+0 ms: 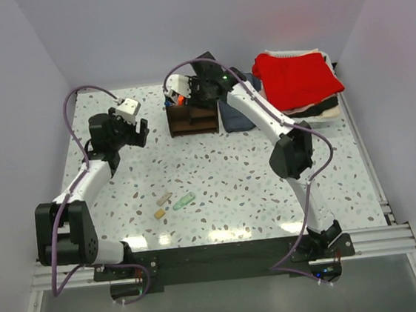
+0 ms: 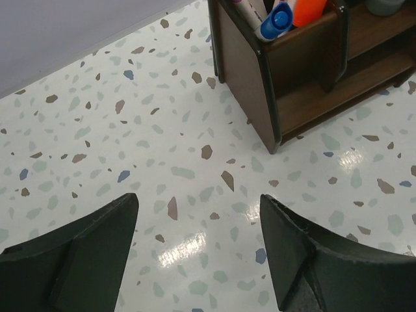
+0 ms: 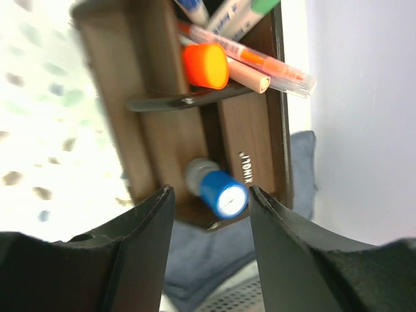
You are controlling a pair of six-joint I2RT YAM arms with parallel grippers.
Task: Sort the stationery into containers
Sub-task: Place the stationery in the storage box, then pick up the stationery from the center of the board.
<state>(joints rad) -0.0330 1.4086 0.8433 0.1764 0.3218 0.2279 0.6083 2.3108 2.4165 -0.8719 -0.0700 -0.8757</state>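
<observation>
Terrazzo table (image 1: 218, 177), seen whole from above. Far right: pile of folded clothes (image 1: 296, 78), red on top, lower layers mostly hidden. A dark blue cloth (image 1: 235, 116) lies just right of the organizer, partly under the right arm.

Wooden organizer (image 1: 191, 119) stands far centre. The right arm covers its far side from above, so its compartments cannot be counted there. The left wrist view cuts off its top and right end. It shows only a corner, an open lower shelf, and the ends of a blue-capped pen (image 2: 276, 19) and an orange marker (image 2: 305, 10) sticking out of the corner compartment.

Left gripper (image 2: 198, 221): raised over bare table left of the organizer, jaws spread wide, nothing between them.

Right gripper (image 3: 211, 192): directly over the organizer, jaws apart. A blue-capped cylinder (image 3: 221, 192) stands upright in a compartment below the gap. It looks released, though whether the right finger touches it is unclear. The picture is blurred at its left edge, and the white lettering on the wood is unreadable.

Other compartment: an orange cap and a clear orange pen (image 3: 260, 62) leaning. More pens are cut off at the top of the frame.

Loose on the table, near centre: pale green piece (image 1: 183, 201) and two tan blocks (image 1: 164, 199), (image 1: 159, 214) just to its left. All are too small to make out in detail.
</observation>
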